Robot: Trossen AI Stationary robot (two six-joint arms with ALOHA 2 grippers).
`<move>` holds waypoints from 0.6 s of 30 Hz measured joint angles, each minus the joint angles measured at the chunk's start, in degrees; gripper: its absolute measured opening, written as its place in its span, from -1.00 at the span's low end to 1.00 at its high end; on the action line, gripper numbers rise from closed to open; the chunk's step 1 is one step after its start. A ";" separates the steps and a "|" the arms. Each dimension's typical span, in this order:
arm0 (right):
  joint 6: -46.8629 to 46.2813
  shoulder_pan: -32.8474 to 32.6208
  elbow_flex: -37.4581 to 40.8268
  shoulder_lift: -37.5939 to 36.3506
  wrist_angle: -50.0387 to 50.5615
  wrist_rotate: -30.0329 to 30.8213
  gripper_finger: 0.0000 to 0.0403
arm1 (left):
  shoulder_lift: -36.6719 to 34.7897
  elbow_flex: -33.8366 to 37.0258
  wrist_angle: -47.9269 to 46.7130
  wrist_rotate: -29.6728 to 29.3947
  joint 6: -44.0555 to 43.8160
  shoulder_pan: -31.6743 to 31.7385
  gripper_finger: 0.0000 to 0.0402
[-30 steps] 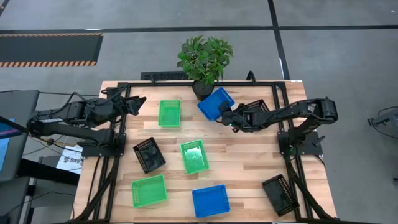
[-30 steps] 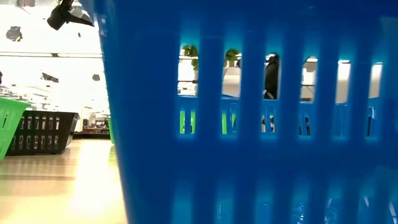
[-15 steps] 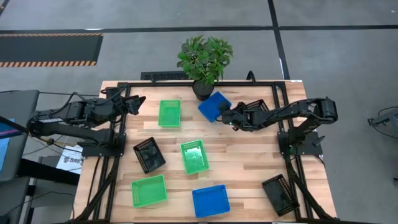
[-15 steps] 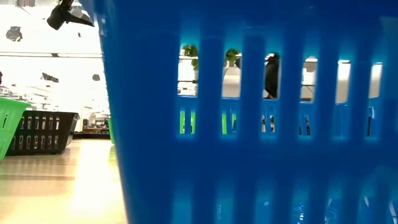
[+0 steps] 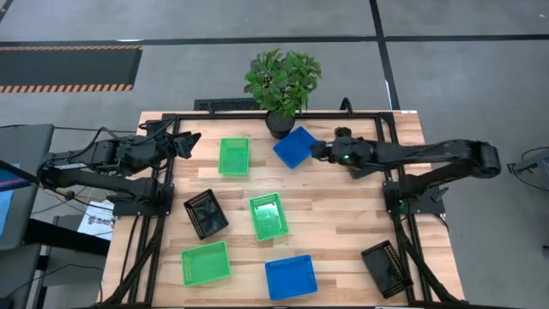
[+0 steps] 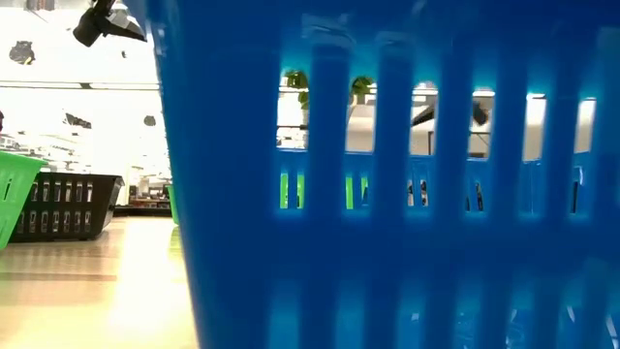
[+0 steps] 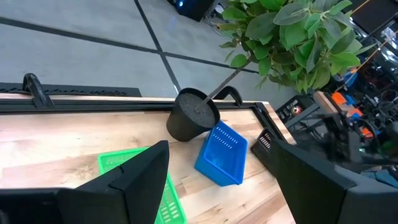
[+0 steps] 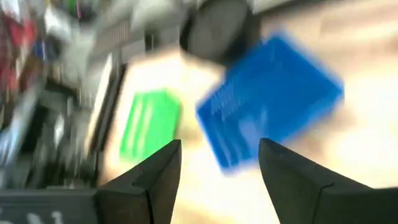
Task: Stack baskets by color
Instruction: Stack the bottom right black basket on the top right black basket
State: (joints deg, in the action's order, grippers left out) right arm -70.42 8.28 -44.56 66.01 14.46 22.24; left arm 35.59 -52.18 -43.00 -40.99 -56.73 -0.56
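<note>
Several baskets lie on the wooden table. A blue basket (image 5: pixel 294 147) sits at the far side, right beside the plant pot (image 5: pixel 279 123); it looks tilted in the left wrist view (image 7: pixel 221 155). My right gripper (image 5: pixel 319 153) hangs open just to its right, touching nothing (image 8: pixel 217 180). Three green baskets (image 5: pixel 233 156) (image 5: pixel 268 215) (image 5: pixel 206 263), three black baskets (image 5: pixel 206 213) (image 5: pixel 388 268) and a second blue basket (image 5: pixel 290 276) rest flat on the table. My left gripper (image 5: pixel 193 139) waits open at the far left (image 7: pixel 217 186).
The leafy plant (image 5: pixel 283 79) overhangs the table's far edge. In the low view the near blue basket's slotted wall (image 6: pixel 387 194) fills most of the picture. A dark metal frame (image 5: pixel 163 206) runs along the table's sides. Bare wood lies at the middle right (image 5: pixel 352 223).
My right gripper has opened and let go of the far blue basket, then drawn back toward the table's right edge and upward, rolling its wrist. The basket has settled beside the plant pot.
</note>
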 joint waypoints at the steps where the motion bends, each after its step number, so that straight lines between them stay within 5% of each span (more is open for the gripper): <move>1: 0.16 -0.37 0.00 -1.53 3.37 -3.94 0.14 | 0.00 0.00 0.00 0.02 0.00 0.00 0.33; 10: -0.47 -16.99 0.07 -6.47 35.10 -32.32 0.10 | 0.00 0.00 -0.09 1.62 0.04 0.00 0.33; 18: 0.44 -35.90 0.10 -4.39 40.47 -35.48 0.09 | 0.00 0.00 -0.09 1.16 0.90 0.00 0.33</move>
State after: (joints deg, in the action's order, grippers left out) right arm -69.97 -27.62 -44.46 61.62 54.92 -13.24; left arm 35.59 -52.18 -43.09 -39.83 -55.83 -0.56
